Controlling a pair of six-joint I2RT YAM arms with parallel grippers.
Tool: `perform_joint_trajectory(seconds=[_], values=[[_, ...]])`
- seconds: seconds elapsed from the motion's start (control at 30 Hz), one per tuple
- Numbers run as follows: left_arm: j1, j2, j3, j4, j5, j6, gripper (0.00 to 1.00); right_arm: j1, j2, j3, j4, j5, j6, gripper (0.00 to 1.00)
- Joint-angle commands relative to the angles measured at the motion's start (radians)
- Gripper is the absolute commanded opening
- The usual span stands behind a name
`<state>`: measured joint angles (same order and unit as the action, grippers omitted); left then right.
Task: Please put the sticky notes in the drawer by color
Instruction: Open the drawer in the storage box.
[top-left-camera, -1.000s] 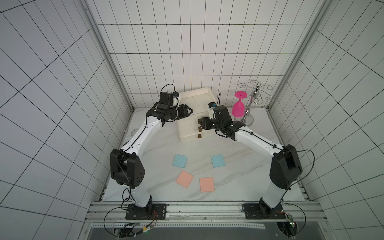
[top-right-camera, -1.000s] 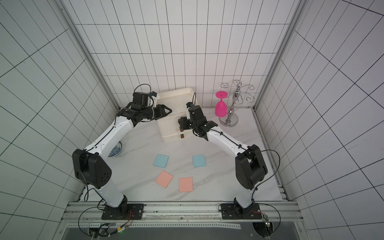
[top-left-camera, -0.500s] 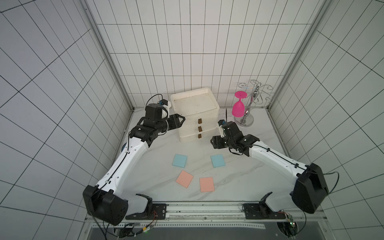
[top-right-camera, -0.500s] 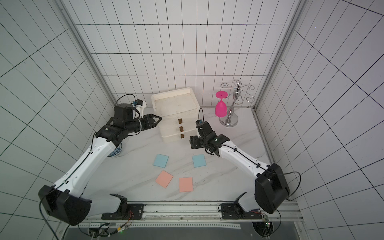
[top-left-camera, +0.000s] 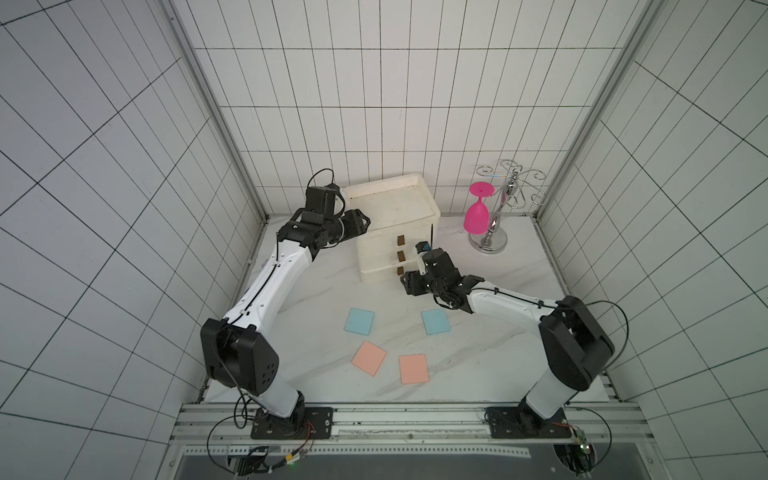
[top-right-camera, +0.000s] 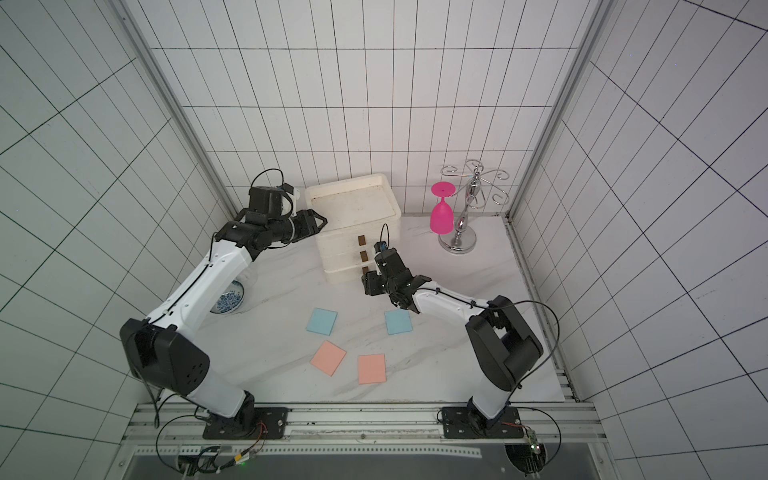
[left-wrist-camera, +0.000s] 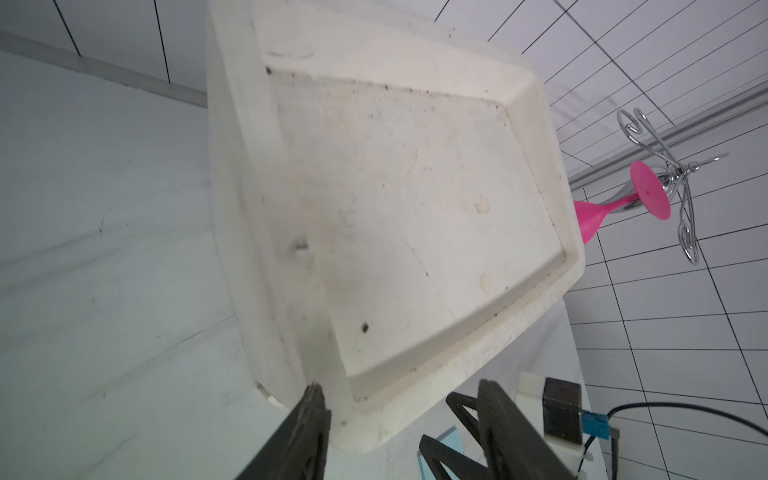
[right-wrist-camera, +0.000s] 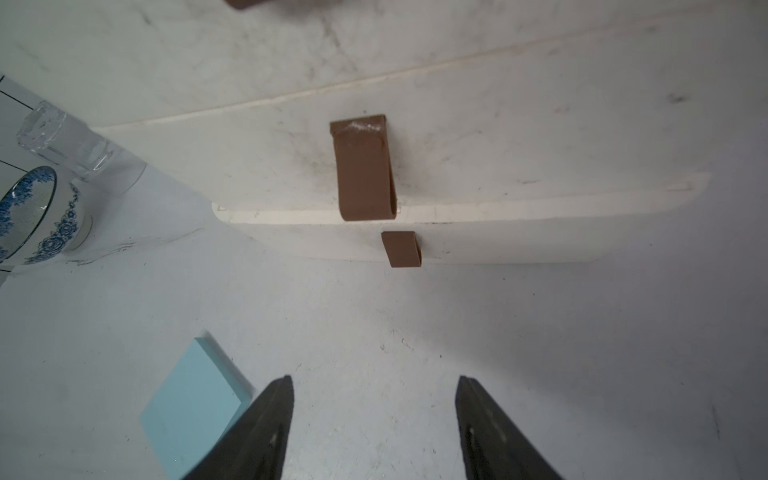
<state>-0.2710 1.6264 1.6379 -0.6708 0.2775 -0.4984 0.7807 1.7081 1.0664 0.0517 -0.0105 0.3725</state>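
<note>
Drawer (top-left-camera: 376, 249) corner now lies inside the returned left claw (left-wrist-camera: 401, 397), seemingly untouched.

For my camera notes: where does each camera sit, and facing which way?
Both top views: high in front, looking down on the drawer; left arm, right arm whole.
Left wrist: on its arm, faces the drawer lid; open left end effector shows.
Right wrist: on its arm, faces the brown handles; open right end effector shows.
Shared: the drawer.

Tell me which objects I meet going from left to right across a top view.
Blue-patterned bowl → light blue sticky note → salmon sticky note → second light blue sticky note → pink glass.
</note>
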Motion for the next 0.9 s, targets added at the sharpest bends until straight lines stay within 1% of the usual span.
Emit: perform_joint_trajectory(seconds=[0.0,0.1,0.2,0.33,0.5,0.63,0.87], values=[[-0.002,0.066,0.1,-0.064,-0.036,0.038,0.6,0.003,0.051,0.081,0.118,0.035,-0.006,0.63],[-0.004,0.104,0.159,-0.103,-0.037,0.043,0.6,0.002,0.073,0.093,0.161,0.05,-0.01,0.6],[-0.011,0.104,0.155,-0.073,-0.06,0.044,0.59,-0.001,0.075,0.079,0.226,0.069,-0.005,0.58],[-0.012,0.147,0.195,-0.075,-0.055,0.041,0.59,-0.002,0.092,0.081,0.309,0.079,0.005,0.52],[-0.028,0.215,0.269,-0.126,-0.055,0.062,0.59,-0.008,0.152,0.136,0.316,0.081,-0.001,0.48],[-0.033,0.236,0.275,-0.139,-0.066,0.075,0.59,-0.03,0.189,0.158,0.315,0.057,0.014,0.45],[-0.034,0.251,0.27,-0.145,-0.062,0.078,0.59,-0.043,0.207,0.157,0.331,0.051,0.026,0.26]])
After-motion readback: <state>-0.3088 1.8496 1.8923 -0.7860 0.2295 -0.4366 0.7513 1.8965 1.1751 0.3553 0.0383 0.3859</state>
